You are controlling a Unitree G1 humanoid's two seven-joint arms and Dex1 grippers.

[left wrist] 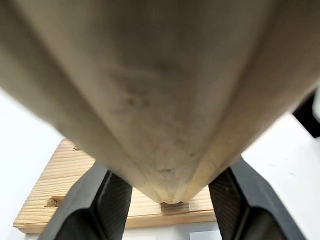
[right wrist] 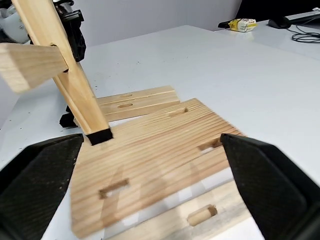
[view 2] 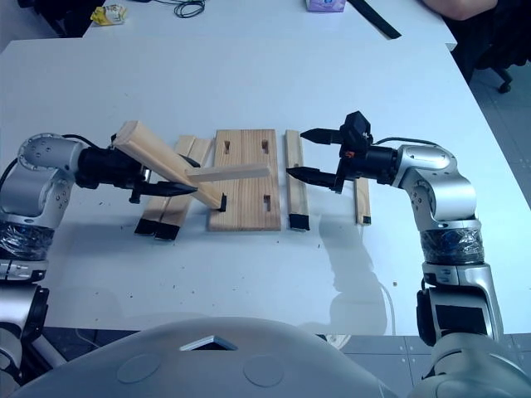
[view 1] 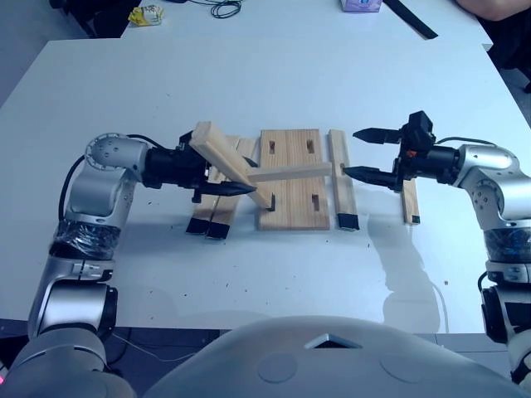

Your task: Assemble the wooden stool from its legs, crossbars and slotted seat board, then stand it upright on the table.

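Mid-frame: seat board (view 1: 290, 211) flat on table (view 1: 249, 75), two spare legs (view 1: 211, 217) along its left side, single leg (view 1: 342, 195) along its right. Left of centre: left gripper (view 1: 235, 178) clamped on tilted leg (view 1: 217, 149), crossbar (view 1: 290, 172) attached, black foot on board. Right of centre: right gripper (view 1: 350, 152) wide open, empty.

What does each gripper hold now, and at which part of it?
The left gripper clamps the tilted leg near its middle; the right gripper is open and holds nothing.

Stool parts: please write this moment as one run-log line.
left gripper shut on leg with crossbar | leg tilted over seat board | right gripper open
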